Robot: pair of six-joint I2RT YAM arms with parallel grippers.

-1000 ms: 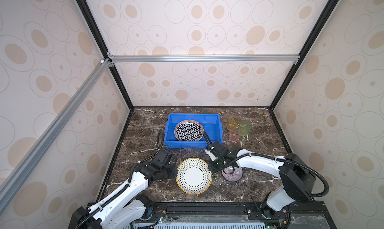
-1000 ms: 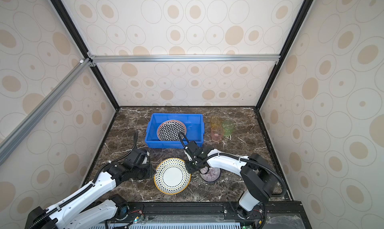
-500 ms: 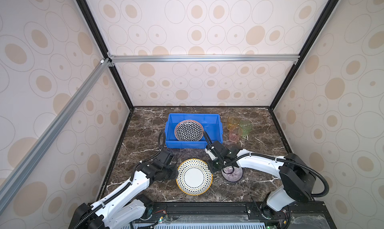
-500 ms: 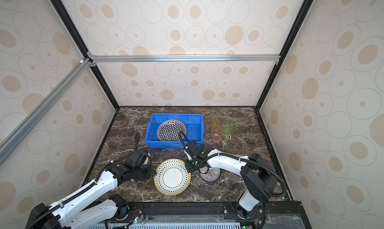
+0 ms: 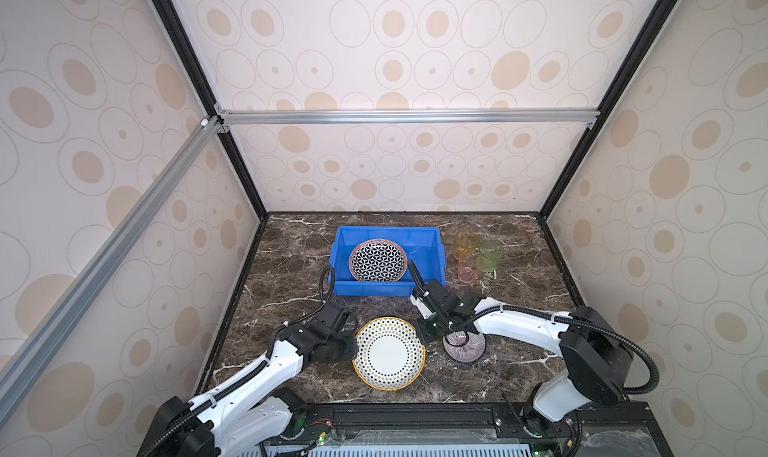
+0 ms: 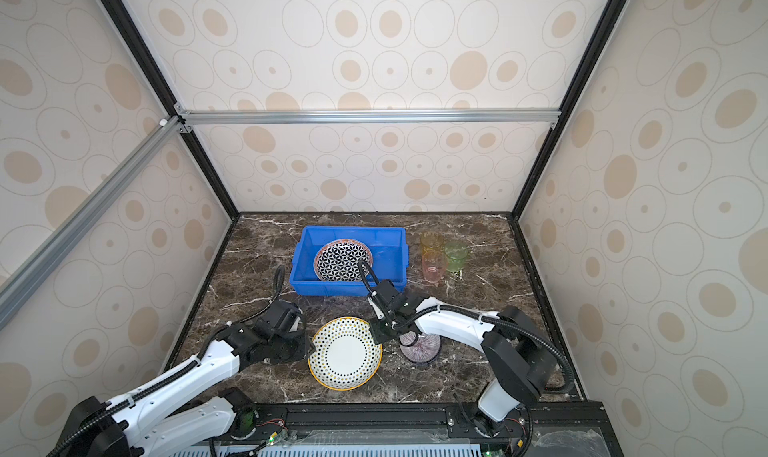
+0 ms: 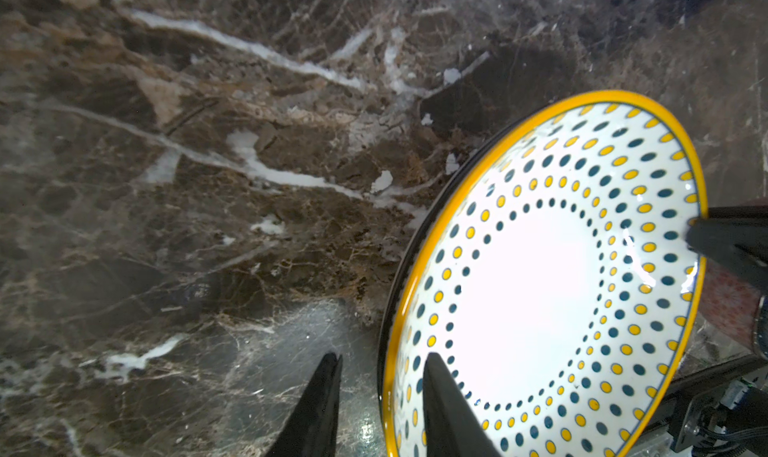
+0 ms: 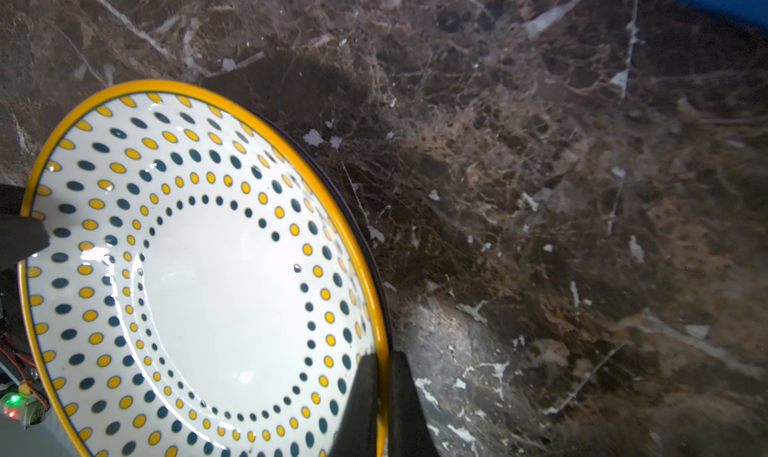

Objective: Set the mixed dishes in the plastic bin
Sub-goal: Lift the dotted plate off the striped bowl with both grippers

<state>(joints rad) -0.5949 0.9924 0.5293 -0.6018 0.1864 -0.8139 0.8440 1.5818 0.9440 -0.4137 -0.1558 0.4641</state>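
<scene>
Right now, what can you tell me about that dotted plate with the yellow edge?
The dotted plate is round, shallow, glossy, seemingly ceramic: white centre, rings of yellow and teal dots, yellow rim. It lies face up on the marble table. The right tool pinches its rim; the left tool stands open astride the opposite rim.

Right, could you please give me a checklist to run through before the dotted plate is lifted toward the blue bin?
1. The right hand pinches the rim of the dotted plate: ok.
2. The left hand is closed on the opposite rim: not ok; its jaws straddle it with a gap.
3. The purple-rayed bowl is clear of the right arm: not ok; it sits partly under it.
4. The three tumblers are off the path: ok; they stand beside the blue bin.
5. Room in the bin beside the lattice plate: cannot tell.
</scene>
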